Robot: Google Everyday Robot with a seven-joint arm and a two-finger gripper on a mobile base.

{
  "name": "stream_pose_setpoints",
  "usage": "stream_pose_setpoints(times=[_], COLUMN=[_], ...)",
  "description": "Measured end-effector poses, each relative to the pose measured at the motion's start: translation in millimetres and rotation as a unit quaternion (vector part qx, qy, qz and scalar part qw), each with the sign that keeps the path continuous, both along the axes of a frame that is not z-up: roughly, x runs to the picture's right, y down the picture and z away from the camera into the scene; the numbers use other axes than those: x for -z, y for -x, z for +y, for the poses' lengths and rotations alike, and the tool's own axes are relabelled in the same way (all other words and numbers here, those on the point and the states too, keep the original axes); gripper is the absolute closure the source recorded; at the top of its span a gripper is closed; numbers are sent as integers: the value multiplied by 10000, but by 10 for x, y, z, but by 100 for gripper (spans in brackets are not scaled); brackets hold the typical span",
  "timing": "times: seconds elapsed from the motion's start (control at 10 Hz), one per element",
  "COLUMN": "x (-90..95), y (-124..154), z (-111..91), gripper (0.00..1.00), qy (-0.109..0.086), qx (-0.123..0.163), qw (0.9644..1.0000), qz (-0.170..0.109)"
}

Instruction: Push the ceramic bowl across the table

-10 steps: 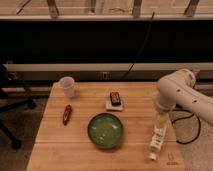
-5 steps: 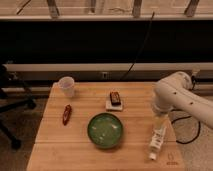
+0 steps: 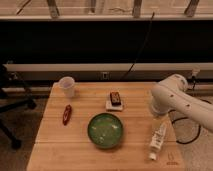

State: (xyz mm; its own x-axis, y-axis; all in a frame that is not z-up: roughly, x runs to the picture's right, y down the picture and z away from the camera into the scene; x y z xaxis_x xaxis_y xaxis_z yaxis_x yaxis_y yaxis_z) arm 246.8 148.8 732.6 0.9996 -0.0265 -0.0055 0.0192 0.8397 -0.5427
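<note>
A light wooden table (image 3: 80, 150) of long planks fills the foreground, with a small dark logo (image 3: 172, 161) at its near right corner. Nearest, on the right, a white bottle (image 3: 158, 140) lies on its side. Left of it, in the near middle of the table, sits the green ceramic bowl (image 3: 105, 130), upright and touching nothing. Farther left lies a small red object (image 3: 66, 114). The white arm (image 3: 172, 95) bends in from the right, and its gripper (image 3: 156, 116) hangs over the table's right side, just beyond the bottle and well apart from the bowl, jaws spread and holding nothing. Farther back a dark bar rests on a white pad (image 3: 115, 104), and a clear plastic cup (image 3: 67, 86) stands at the far left corner. Behind run a dark wall and a cable (image 3: 140, 50).
</note>
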Motion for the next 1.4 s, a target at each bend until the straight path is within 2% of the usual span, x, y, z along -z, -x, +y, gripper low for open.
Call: stream_pose_setpoints(times=[1.4], x=[-224], y=[191], z=[194], gripper=[20], qy=[34], qx=[137], qw=[9999], qz=[-99])
